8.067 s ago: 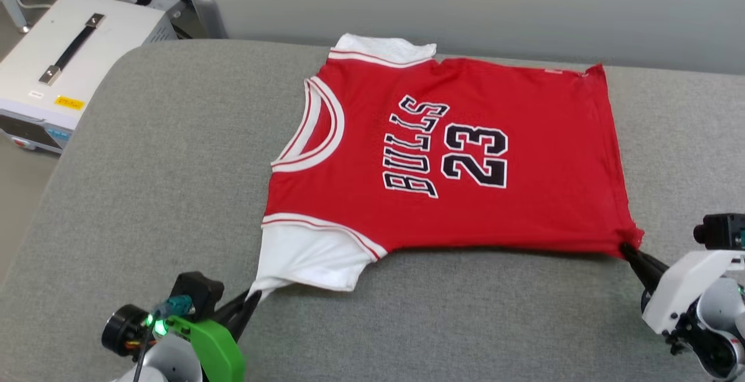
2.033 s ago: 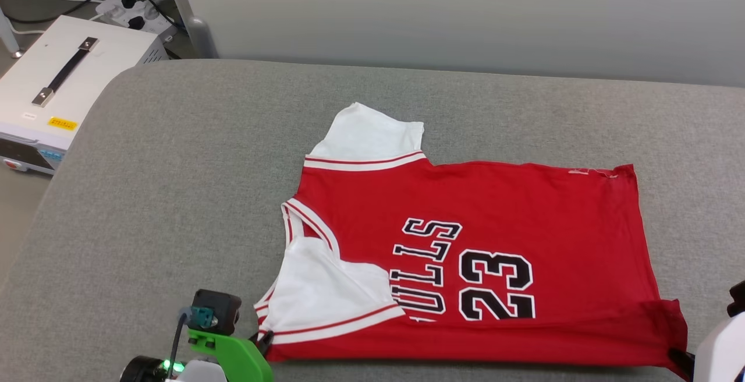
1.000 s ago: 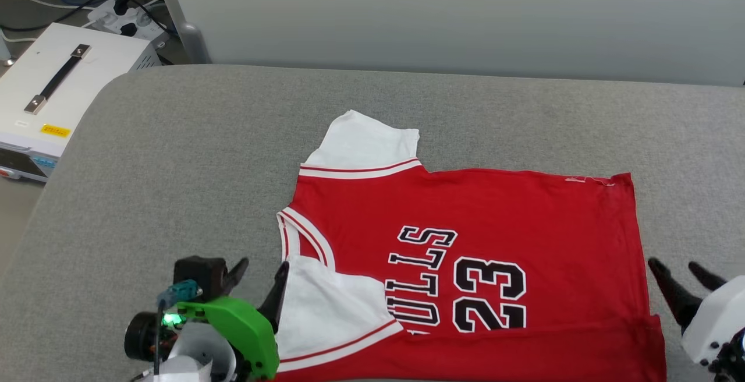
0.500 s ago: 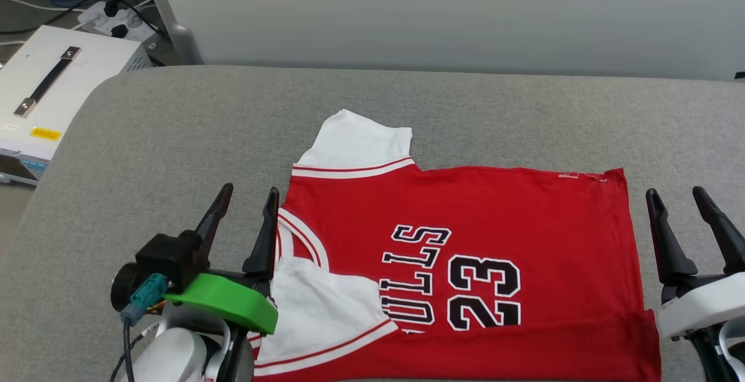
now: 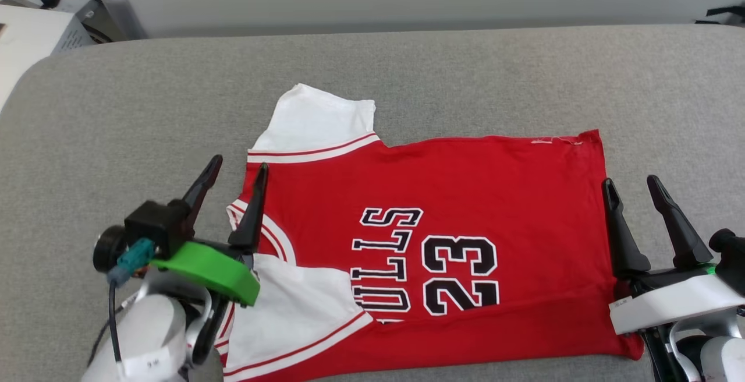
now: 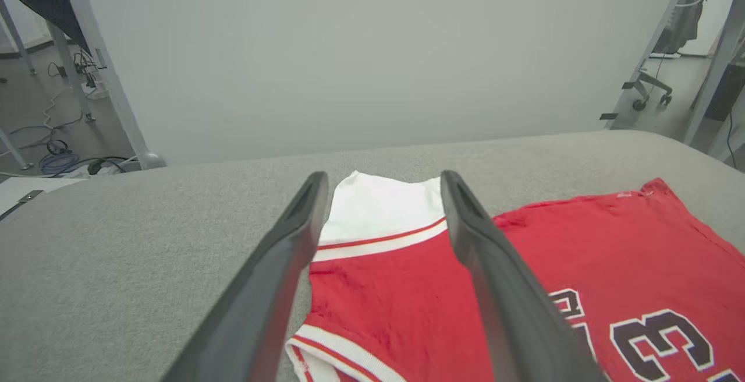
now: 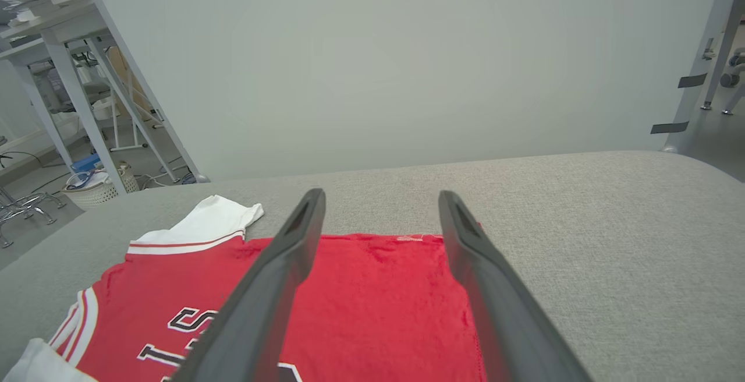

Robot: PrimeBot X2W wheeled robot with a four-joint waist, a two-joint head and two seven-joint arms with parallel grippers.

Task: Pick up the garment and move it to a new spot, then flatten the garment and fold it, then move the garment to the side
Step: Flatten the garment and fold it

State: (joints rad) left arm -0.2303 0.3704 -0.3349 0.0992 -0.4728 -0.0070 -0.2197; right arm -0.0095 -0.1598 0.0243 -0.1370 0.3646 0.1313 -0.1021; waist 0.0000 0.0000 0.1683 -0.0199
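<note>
Looking down from the head camera, I have both grippers spread wide and holding nothing. The left gripper (image 5: 240, 164) hangs at the neck end of the garment (image 5: 465, 190), with its inner finger over the red cloth beside the collar (image 5: 273, 236) and its outer finger over the bare grey padded surface (image 5: 145, 108). The right gripper (image 5: 630, 181) hangs at the hem end, its inner finger right at the hem edge and its outer finger over bare padding. The shirt lies flat between them, print up. The near sleeve (image 5: 291, 306), just behind the left fingers, is turned in over the chest, and the near long edge is doubled over. The far sleeve (image 5: 317, 117) sticks out ahead of the left fingertips, and in the left wrist view it sits framed between them. I judge the far side is what I fold next, and that is where it can go wrong. If either pinch takes only the top layer, or bites into the padding, the cloth will drag and the near fold will slide open. If my two arms pull unevenly, the fold line will run skewed. The loose far sleeve may also flop out or bunch under the body.
</note>
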